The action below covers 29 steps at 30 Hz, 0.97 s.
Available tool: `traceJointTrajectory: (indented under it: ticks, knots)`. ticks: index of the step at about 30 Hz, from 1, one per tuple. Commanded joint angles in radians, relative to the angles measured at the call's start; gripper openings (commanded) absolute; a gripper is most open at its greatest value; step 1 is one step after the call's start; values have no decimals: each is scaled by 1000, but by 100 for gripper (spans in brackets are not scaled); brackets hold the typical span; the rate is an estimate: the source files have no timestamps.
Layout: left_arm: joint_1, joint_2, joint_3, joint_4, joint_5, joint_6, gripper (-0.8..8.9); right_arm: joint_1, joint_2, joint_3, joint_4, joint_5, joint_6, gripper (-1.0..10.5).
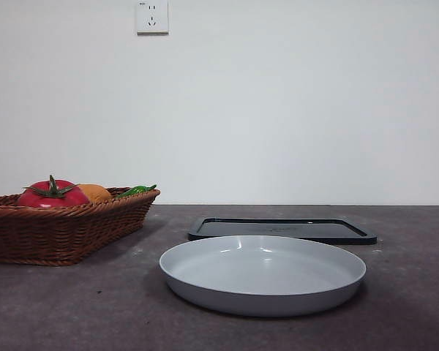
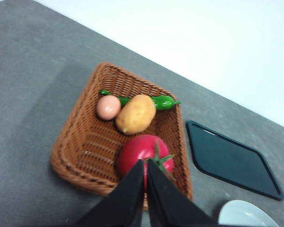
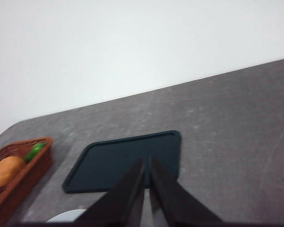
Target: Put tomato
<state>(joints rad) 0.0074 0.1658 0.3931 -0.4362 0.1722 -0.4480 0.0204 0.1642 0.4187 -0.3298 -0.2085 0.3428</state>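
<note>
Front view: the tomato [image 1: 52,194] lies in the brown wicker basket [image 1: 58,234] on the counter [image 1: 95,314], beside a potato [image 1: 95,192] and a green pepper [image 1: 137,191]. A grey plate [image 1: 262,274] sits near the basket, a black tray [image 1: 282,229] just behind it. Seen from its wrist camera, the left gripper [image 2: 145,163] is still short of the tomato (fingers pressed narrowly together, holding nothing). Still short of the tray, the right gripper [image 3: 146,161] has its fingers equally closed.

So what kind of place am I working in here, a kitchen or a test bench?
Likely a staged test bench: a bare grey table against a blank white wall with one socket, holding only a wicker basket, a grey plate and a black tray.
</note>
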Motion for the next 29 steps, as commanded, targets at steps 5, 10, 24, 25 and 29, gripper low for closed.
traceJointTrajectory:
  ticks: [5, 10, 24, 25, 29]
  knots:
    - [2, 163, 205, -105, 88, 136, 10, 3, 163, 211, -126, -87, -98, 7]
    - [0, 283, 334, -204, 193, 209, 10, 3, 293, 365, -282, -172, -159, 7]
    - [-116, 511, 587, -475, 276, 363, 10, 111, 562, 644, -645, -317, -300, 7]
    - [-124, 520, 600, -492, 276, 369, 10, 126, 572, 652, -660, -317, -306, 7]
    - [-157, 555, 641, -554, 276, 404, 10, 203, 610, 676, -704, -317, -329, 7]
